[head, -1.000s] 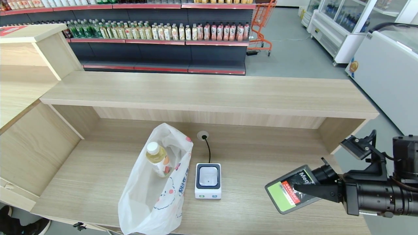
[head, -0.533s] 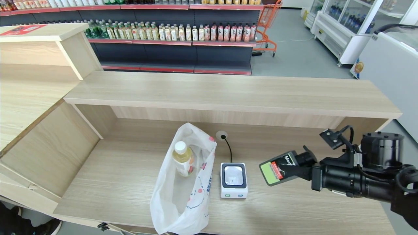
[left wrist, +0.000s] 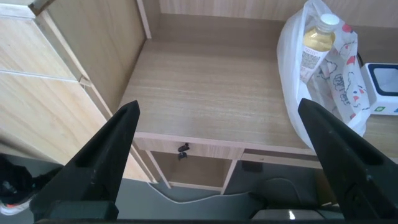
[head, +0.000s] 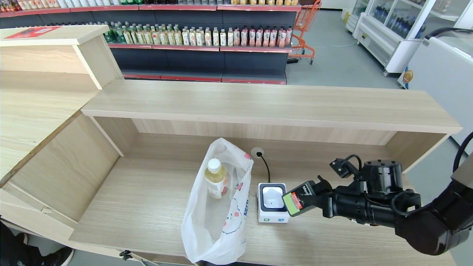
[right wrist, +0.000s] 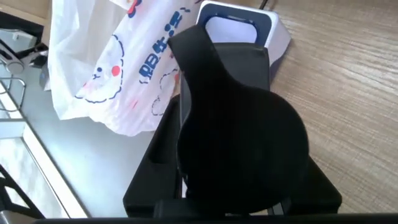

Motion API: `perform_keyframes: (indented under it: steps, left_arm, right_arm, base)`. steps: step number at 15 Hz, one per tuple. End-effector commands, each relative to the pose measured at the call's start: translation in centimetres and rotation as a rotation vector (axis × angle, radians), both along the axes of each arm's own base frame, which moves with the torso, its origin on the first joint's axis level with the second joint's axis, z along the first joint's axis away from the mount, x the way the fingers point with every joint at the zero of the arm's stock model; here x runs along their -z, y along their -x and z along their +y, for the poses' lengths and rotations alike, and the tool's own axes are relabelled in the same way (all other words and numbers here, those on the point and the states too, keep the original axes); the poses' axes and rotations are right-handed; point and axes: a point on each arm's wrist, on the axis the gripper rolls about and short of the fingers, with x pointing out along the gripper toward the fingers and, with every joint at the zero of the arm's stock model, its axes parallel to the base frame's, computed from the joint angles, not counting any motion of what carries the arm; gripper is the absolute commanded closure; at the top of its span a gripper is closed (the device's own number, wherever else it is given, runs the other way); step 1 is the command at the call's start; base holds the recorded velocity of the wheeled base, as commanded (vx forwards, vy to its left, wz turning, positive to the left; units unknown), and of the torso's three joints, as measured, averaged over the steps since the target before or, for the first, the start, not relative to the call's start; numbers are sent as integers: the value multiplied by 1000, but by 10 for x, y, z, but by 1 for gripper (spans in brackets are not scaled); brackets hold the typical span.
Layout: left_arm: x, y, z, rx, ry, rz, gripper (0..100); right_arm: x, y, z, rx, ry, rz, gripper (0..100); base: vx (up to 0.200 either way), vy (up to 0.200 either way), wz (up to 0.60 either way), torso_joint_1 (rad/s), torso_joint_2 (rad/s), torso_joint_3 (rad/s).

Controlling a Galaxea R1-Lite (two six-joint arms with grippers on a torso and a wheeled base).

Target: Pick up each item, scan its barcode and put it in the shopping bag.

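Note:
My right gripper (head: 313, 194) is shut on a small flat dark packet (head: 298, 200) with a green and red label. It holds the packet just above the right edge of the white barcode scanner (head: 272, 194). From the right wrist view, the packet's dark back (right wrist: 239, 137) covers most of the scanner (right wrist: 239, 25). Left of the scanner stands a white printed shopping bag (head: 221, 218), mouth open, with a pale-tea bottle (head: 216, 182) upright inside. My left gripper (left wrist: 219, 109) is open and empty, off the counter's front edge, with the bag (left wrist: 323, 74) to one side.
The lower wooden counter (head: 147, 207) is walled by a side panel (head: 66, 166) on the left and a raised top shelf (head: 266, 103) behind. A black cable (head: 265, 166) runs from the scanner to a grommet. Store shelves and freezers stand beyond.
The head camera has shifted, sliding the whole scene rightward. Apart from that, my right arm has carried the packet left, from well right of the scanner to just over its right edge.

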Motion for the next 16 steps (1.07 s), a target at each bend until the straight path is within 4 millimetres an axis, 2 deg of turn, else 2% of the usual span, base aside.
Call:
perform_keyframes:
  steps: [1,10,13,16]
  left_arm:
    - [0,0,0,-1,0,0,0]
    - [0,0,0,-1,0,0,0]
    - [0,0,0,-1,0,0,0]
    - [0,0,0,-1,2,0,0]
  right_arm:
    - [10,-7,6,-8,7,23,100]
    - [15,-25,32,-60,-10,0,100]
    - [29,-32,44,-72,-9,-16,100]
    - [34,-39,50,-70,-7,-25,100]
  base:
    - [0,0,0,0,0,0]
    - [0,0,0,0,0,0]
    - [0,0,0,0,0,0]
    - [0,0,0,0,0,0]
